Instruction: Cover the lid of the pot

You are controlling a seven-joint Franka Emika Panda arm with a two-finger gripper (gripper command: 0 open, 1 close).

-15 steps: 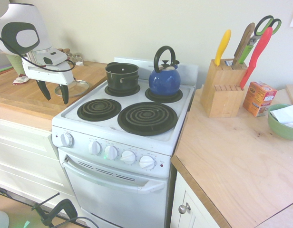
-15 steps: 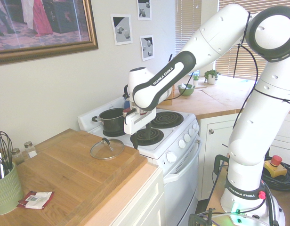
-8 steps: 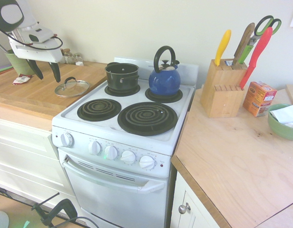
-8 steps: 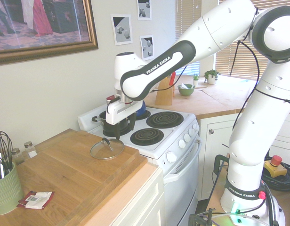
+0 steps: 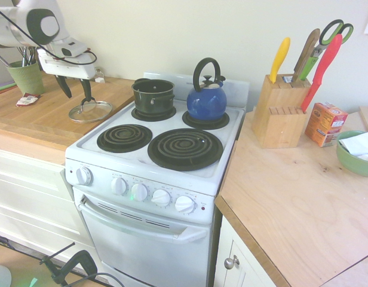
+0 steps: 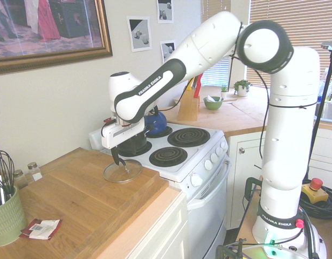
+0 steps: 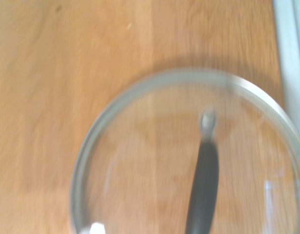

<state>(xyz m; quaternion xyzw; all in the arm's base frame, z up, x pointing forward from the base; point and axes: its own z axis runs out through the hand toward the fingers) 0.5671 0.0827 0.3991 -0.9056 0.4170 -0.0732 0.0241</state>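
Observation:
The lid (image 5: 90, 112), clear glass with a metal rim and a dark arched handle, lies flat on the wooden counter (image 5: 46, 119) just left of the stove. It also shows in the second exterior view (image 6: 123, 171) and, blurred, fills the wrist view (image 7: 140, 170). My gripper (image 5: 77, 99) hangs open right above the lid (image 6: 118, 161), its dark fingers pointing down with nothing between them. The dark pot (image 5: 153, 95) stands uncovered on the stove's back left burner, partly hidden behind my wrist in the second exterior view (image 6: 137, 143).
A blue kettle (image 5: 207, 98) sits on the back right burner. The two front burners (image 5: 185, 148) are bare. A green utensil cup (image 5: 25, 76) and a small packet (image 5: 27, 99) stand further left on the counter. A knife block (image 5: 281, 110) stands right of the stove.
The gripper rose from the counter's front, swung back over the counter, and now hangs higher, directly over the lid. It stayed open. The lid and pot have not moved.

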